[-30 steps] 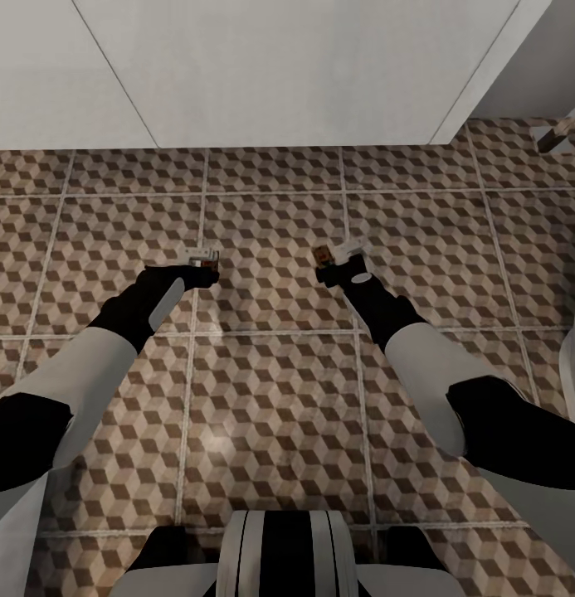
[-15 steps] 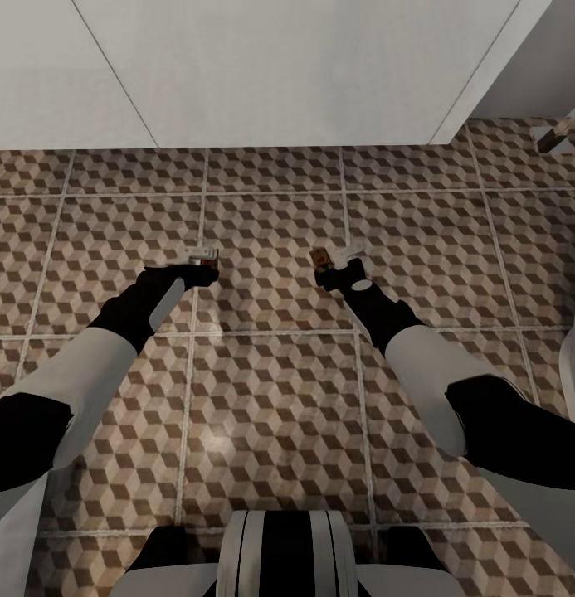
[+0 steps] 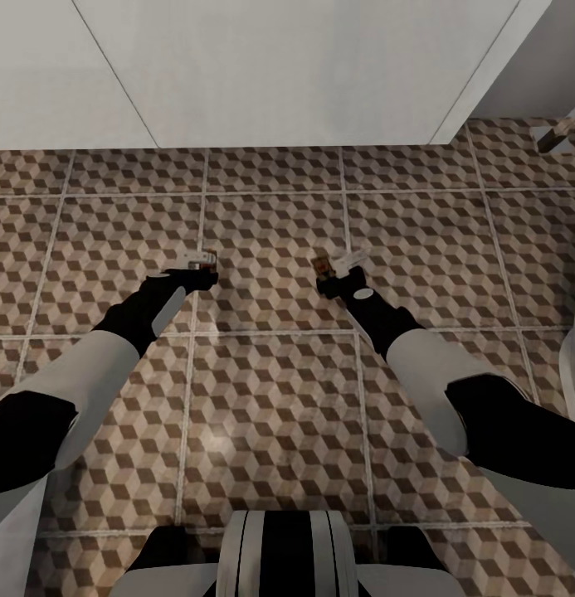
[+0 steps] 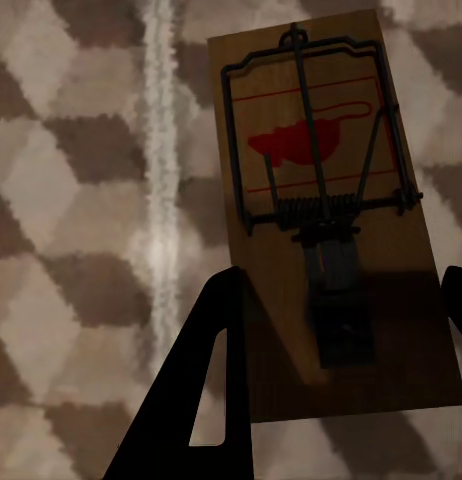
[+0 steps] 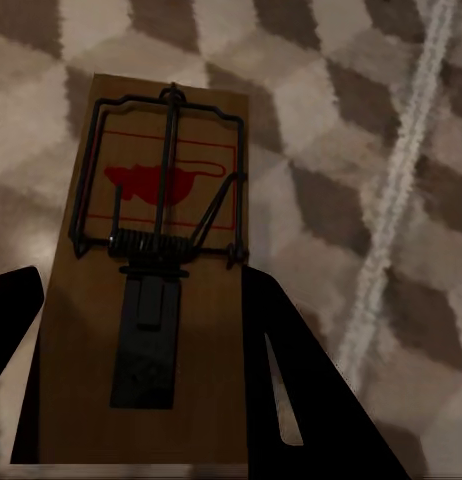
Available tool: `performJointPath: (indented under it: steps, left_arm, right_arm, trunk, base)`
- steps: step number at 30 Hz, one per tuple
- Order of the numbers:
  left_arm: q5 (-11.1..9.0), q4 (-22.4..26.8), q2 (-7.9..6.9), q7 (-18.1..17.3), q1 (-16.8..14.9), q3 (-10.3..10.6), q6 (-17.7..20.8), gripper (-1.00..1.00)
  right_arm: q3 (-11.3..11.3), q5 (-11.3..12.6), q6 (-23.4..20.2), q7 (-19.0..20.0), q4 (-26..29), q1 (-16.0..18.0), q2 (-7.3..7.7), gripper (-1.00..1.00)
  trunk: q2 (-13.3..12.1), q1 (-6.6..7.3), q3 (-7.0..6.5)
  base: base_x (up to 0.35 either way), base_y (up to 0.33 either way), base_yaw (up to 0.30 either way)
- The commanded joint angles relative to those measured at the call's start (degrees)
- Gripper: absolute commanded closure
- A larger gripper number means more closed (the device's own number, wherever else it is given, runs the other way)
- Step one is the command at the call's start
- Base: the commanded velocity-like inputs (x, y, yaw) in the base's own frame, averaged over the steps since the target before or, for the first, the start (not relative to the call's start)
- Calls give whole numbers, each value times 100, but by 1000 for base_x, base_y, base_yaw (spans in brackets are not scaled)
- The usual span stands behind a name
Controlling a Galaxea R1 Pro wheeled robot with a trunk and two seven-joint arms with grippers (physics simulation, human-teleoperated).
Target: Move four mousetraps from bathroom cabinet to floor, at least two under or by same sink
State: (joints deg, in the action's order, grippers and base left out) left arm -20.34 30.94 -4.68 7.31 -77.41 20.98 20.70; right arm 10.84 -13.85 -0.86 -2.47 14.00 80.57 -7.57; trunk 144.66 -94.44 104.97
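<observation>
Both arms are reaching forward and down over the bathroom floor point(image 3: 270, 398), elbows bent out to the sides, forearms angling in toward each other, each one carrying a small board.

On the left, the left gripper point(image 3: 200, 264) hangs low above the tiles, its black wrist pointing toward the white wall ahead. It is clamped on a mousetrap point(image 4: 326, 215). From the wrist camera you can see a dark finger point(image 4: 206, 390) pressed against one long edge of the board and the other finger just catching the opposite edge. The trap's long axis runs straight out along the fingers. Its wire bar and red spot sit at the far end, away from the claw, and the dark spring and catch plate lie nearer the grip. The red mark is a blob inside a thin red outline (no lettering I can read). A pale grout line runs alongside the board on the floor beneath.

On the right, the right gripper point(image 3: 335, 267) sits at much the same height, turned slightly inward. It too is closed on a second mousetrap point(image 5: 156, 270), one black finger point(image 5: 291, 390) along one long side and the other finger at the opposite edge. This board also points lengthwise away from the claw, red spot and wire loop at the far end. A grout line slants past it on the floor below.

Both traps are held over the patterned tiles, well apart from each other.
</observation>
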Motion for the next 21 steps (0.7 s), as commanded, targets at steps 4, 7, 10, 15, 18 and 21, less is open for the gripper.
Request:
performJointPath:
  steps: [4, 7, 10, 15, 18, 21]
  left_arm:
    - [-58, -57, 22, 58, -2, 47, -10, 100]
    - [-58, -156, 43, 60, -2, 47, -159, 100]
    - [-58, -249, 57, 60, -2, 47, -319, 100]
    - [-58, -374, 60, 60, -2, 47, -383, 100]
    - [-58, -415, 61, 60, -2, 47, -610, 100]
    - [-58, -477, 110, 60, -2, 47, -853, 100]
  right_arm:
    - [15, -47, 26, -25, -46, 3, 3, 100]
    - [16, -49, 31, -25, -53, 3, 8, 100]
    - [15, -52, 33, -25, -55, 3, 10, 100]
    - [15, -55, 33, -25, -55, 3, 4, 100]
    - [16, -53, 33, -25, -55, 3, 5, 100]
    - [17, -55, 33, -25, -55, 3, 5, 100]
  trunk:
    - [1, 1, 3]
    - [1, 1, 3]
    - [1, 1, 3]
    - [1, 1, 3]
    - [1, 1, 3]
    - [1, 1, 3]
  base:
    - [0, 0, 0]
    - [0, 0, 0]
    - [0, 0, 0]
    - [0, 0, 0]
    - [0, 0, 0]
    - [0, 0, 0]
